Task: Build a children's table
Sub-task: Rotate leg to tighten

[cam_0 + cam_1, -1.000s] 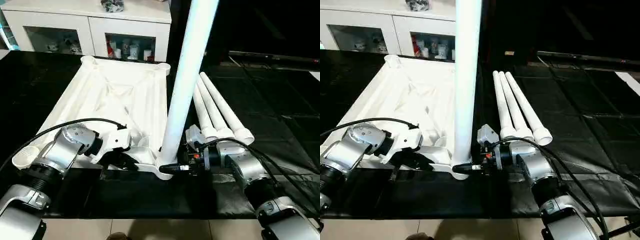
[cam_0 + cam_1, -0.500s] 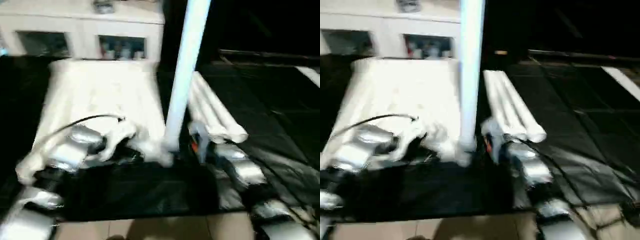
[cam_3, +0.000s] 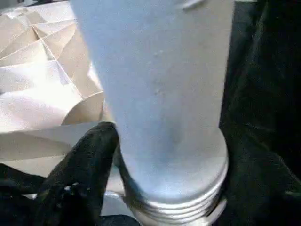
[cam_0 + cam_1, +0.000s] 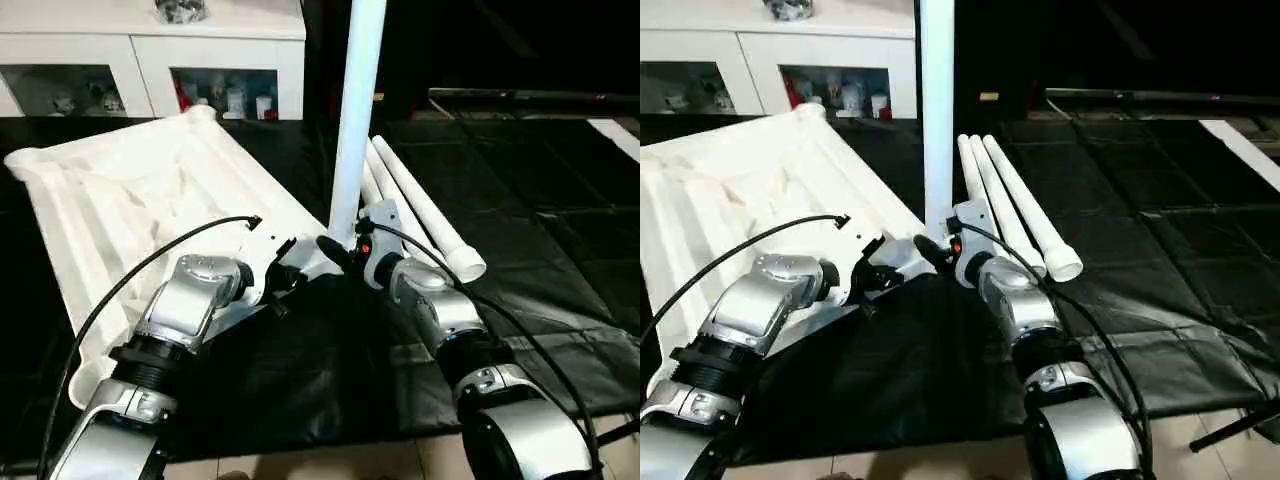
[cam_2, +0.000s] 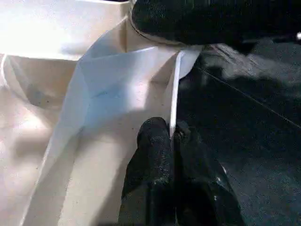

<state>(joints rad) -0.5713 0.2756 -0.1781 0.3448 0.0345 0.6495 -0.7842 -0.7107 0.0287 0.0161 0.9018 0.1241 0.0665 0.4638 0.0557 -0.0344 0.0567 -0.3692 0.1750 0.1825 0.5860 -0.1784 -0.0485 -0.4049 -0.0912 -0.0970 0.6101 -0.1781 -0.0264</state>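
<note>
Left gripper (image 5: 170, 141): fingers pinched shut on the thin rim of the table top (image 4: 120, 200), which lies underside-up, steadying it. Right gripper (image 4: 345, 250): fingers spread either side of the upright leg (image 4: 355, 110) base, at its corner socket; can't tell if they're clamping. Three spare legs (image 4: 420, 215) lie just beyond the right fingers. Step looks like seating leg one. Next: confirm it's fully home, then fetch a spare.

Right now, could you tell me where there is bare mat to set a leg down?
The black mat lies bare to the right of the three loose legs, and also near the front edge between the two forearms. It is crowded around the upright leg at the tabletop corner, where both claws work.
</note>
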